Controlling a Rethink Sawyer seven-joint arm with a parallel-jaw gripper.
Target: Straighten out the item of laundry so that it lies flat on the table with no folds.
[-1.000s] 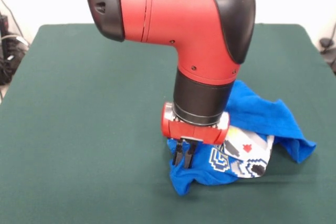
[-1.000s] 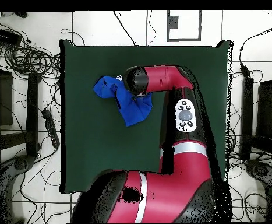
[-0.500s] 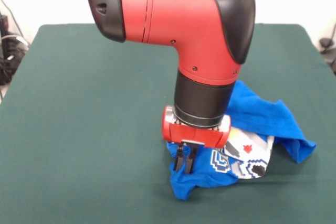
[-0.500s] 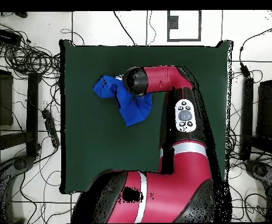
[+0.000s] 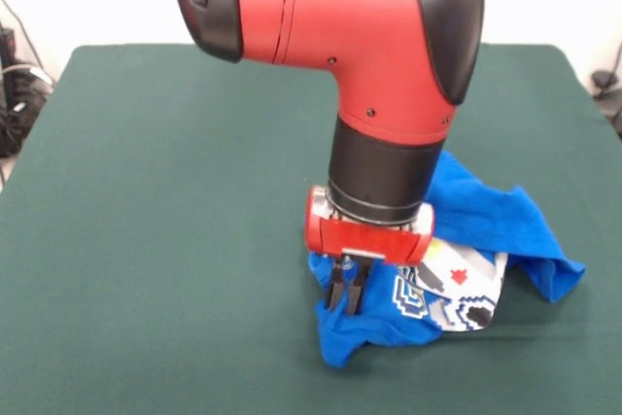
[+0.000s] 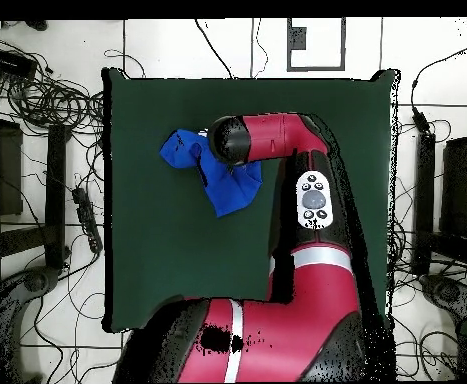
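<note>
Arm (image 5: 389,55) bent vertically downward; gripper (image 5: 345,293) closed, pinching crumpled blue T-shirt (image 5: 505,221) at its 8 o'clock edge, on green table (image 5: 146,221).

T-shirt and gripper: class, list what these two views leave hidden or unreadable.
- Front view: the arm covers the T-shirt's back-left part; the crumpled print shows no readable lettering.
- Overhead view: the arm's wrist hides the gripper entirely.
- Either view: whether the close-set fingertips actually pinch cloth.
</note>
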